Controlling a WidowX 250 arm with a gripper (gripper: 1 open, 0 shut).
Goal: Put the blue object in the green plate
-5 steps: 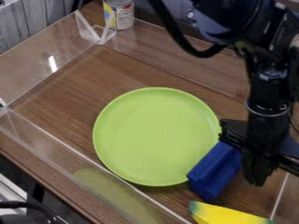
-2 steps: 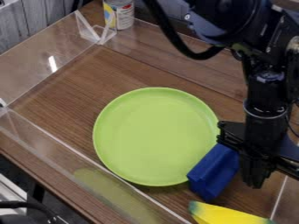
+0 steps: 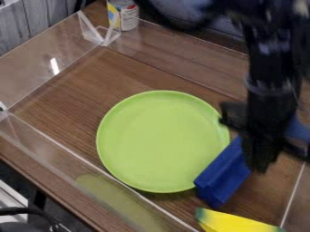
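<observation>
The blue object [image 3: 224, 177] lies slanted at the green plate's right front rim, its upper end under my gripper. My gripper [image 3: 259, 161] points down at the block's upper right end, motion-blurred, and looks shut and empty. The fingertips are too smeared to show clearly. The green plate [image 3: 158, 140] lies flat on the wooden table, left of the gripper, with nothing on it.
A yellow object [image 3: 237, 221] lies at the front edge, just below the blue block. Clear plastic walls [image 3: 36, 136] fence the table on the left and front. A can [image 3: 121, 14] and a clear stand [image 3: 97, 32] are at the far back left.
The arm has risen and shifted slightly left, now blurred by motion. The blue object has stayed where it was, and more of its upper end shows.
</observation>
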